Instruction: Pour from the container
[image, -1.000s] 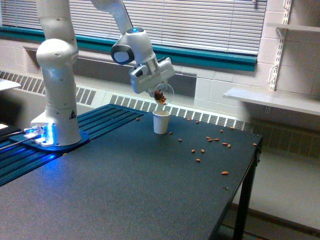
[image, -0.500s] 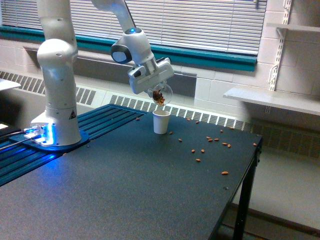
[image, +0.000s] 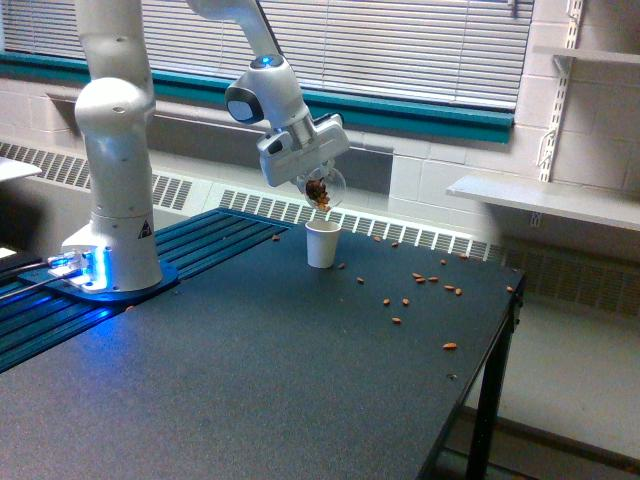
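You can read no writing; the mark on the arm base (image: 143, 228) is too small to make out. Your gripper (image: 318, 172) is clamped on the container (image: 324, 187); the fingers themselves are hidden behind it. The container is clear, tilted steeply, mouth down, with brown nut-like pieces gathered at its lower side. It hangs just above the white paper cup (image: 322, 243), not touching. Loose nuts (image: 425, 277) lie on the table (image: 250, 380) on the exterior view's right of that cup.
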